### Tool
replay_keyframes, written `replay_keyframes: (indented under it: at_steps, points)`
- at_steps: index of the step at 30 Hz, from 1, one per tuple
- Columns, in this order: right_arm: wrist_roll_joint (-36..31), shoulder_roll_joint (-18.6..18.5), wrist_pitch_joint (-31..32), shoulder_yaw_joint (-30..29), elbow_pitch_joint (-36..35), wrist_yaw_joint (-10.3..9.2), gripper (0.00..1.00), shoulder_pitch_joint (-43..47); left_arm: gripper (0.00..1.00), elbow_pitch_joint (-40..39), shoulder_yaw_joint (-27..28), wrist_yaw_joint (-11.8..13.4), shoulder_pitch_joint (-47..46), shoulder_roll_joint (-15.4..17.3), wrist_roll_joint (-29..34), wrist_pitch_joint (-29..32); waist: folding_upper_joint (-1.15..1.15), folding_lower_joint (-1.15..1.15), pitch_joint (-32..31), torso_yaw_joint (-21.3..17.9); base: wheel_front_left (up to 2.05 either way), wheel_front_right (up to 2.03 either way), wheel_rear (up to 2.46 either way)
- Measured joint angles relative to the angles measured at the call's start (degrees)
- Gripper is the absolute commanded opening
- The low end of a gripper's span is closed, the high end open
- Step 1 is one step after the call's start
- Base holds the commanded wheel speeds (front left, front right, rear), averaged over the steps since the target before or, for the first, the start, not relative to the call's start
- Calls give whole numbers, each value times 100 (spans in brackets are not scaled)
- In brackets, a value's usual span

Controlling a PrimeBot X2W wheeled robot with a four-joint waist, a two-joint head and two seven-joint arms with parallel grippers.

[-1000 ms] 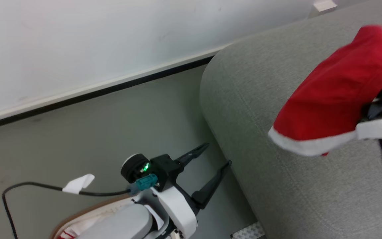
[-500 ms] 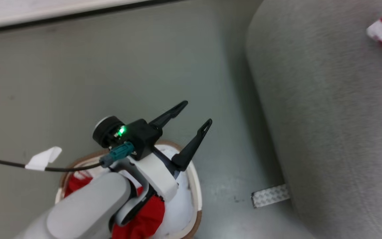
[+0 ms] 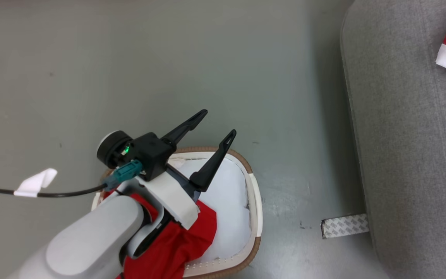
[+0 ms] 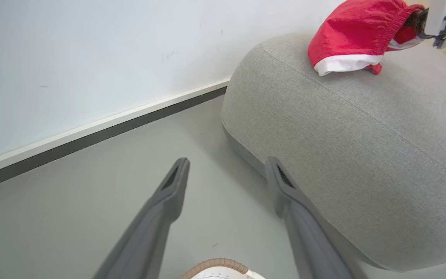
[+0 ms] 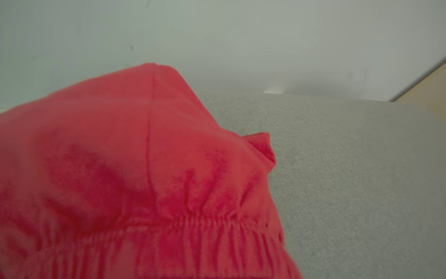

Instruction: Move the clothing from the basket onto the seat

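In the head view my left gripper (image 3: 217, 123) stands open and empty above the far rim of the off-white basket (image 3: 254, 193). Red clothing (image 3: 186, 240) lies in the basket on white padding (image 3: 227, 193), partly hidden by my left forearm. The grey seat (image 3: 412, 155) runs down the right side. A second piece of red clothing (image 4: 349, 33) with a white hem rests on top of the seat (image 4: 343, 135), and my right gripper (image 4: 415, 20) is shut on its far end. That clothing (image 5: 130, 174) covers the right fingers in the right wrist view.
A strip of patterned tape (image 3: 345, 226) lies on the grey floor by the seat's base. A black cable with a white tag (image 3: 33, 182) trails left from my left wrist. A white wall with a dark baseboard (image 4: 91, 135) stands behind the seat.
The head camera has swung down and left, bringing the basket into view and pushing the held red clothing to the right edge. My left gripper stays open.
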Motion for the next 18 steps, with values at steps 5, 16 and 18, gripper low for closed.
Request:
replay_keyframes:
  at_steps: [5, 16, 18]
  points:
    - [323, 71, 445, 349, 352, 1, 100, 87, 100, 110, 14, 32, 164, 34, -68, -81, 0, 0, -282, -20, 0, 0, 0]
    - [1403, -510, 1388, 2020, -532, 1, 100, 1244, 100, 237, 200, 324, 1116, 194, -594, -291, 0, -2, -1566, -215, 0, 0, 0]
    - [1582, -715, 1389, 2130, -895, 1, 100, 1476, 100, 220, 287, 413, 1318, 244, -682, -338, 0, -2, -1847, -254, 0, 0, 0]
